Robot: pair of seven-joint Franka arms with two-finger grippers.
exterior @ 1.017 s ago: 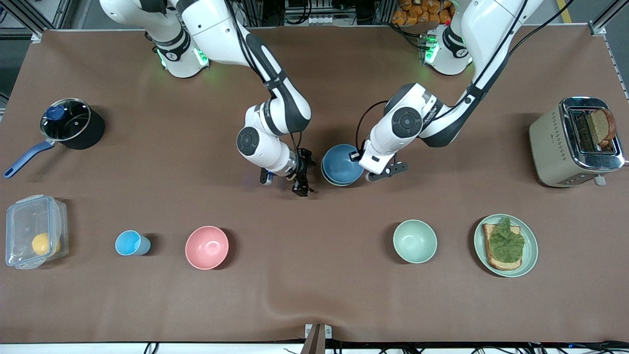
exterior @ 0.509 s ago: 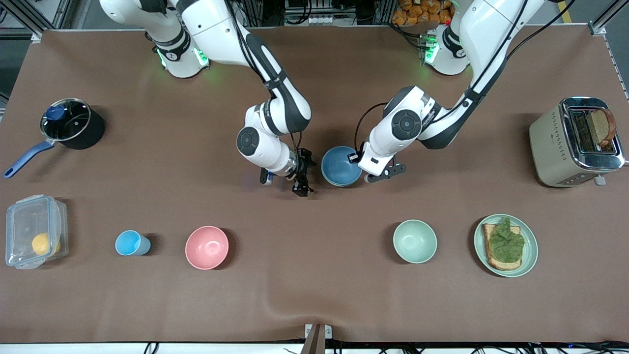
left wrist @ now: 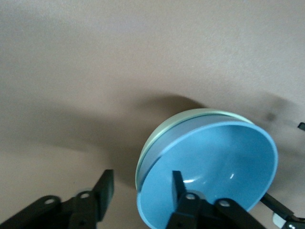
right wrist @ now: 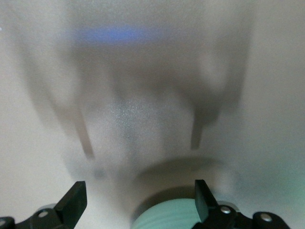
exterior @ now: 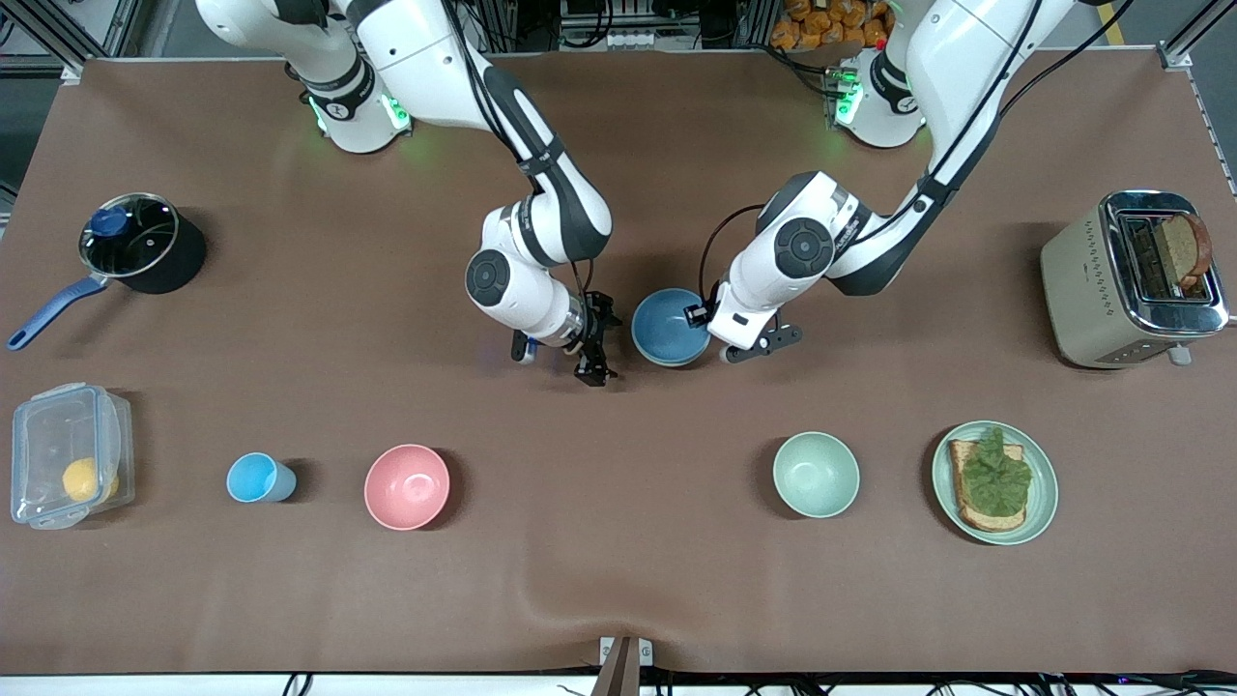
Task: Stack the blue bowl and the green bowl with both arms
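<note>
The blue bowl (exterior: 667, 327) sits nested in the green bowl at the table's middle. In the front view the blue bowl hides the green one. The left wrist view shows the green bowl's rim (left wrist: 159, 138) round the blue bowl (left wrist: 214, 171). My left gripper (exterior: 713, 333) (left wrist: 141, 191) is open at the bowls' edge toward the left arm's end. One finger (left wrist: 177, 183) is inside the blue bowl and the other outside. My right gripper (exterior: 594, 362) (right wrist: 138, 200) is open and empty beside the bowls toward the right arm's end. A pale green curved surface (right wrist: 167, 214) shows between its fingers.
Nearer the camera stand a pink bowl (exterior: 407, 486), a light-blue cup (exterior: 256, 478), a mint bowl (exterior: 816, 474) and a green plate (exterior: 1042, 503) with toast. A toaster (exterior: 1092, 280) is at the left arm's end. A pot (exterior: 145, 246) and a plastic box (exterior: 68, 454) are at the right arm's end.
The blue bowl has sunk level into the green bowl, whose rim no longer shows in the front view. The left hand has shifted slightly. The right arm has not moved.
</note>
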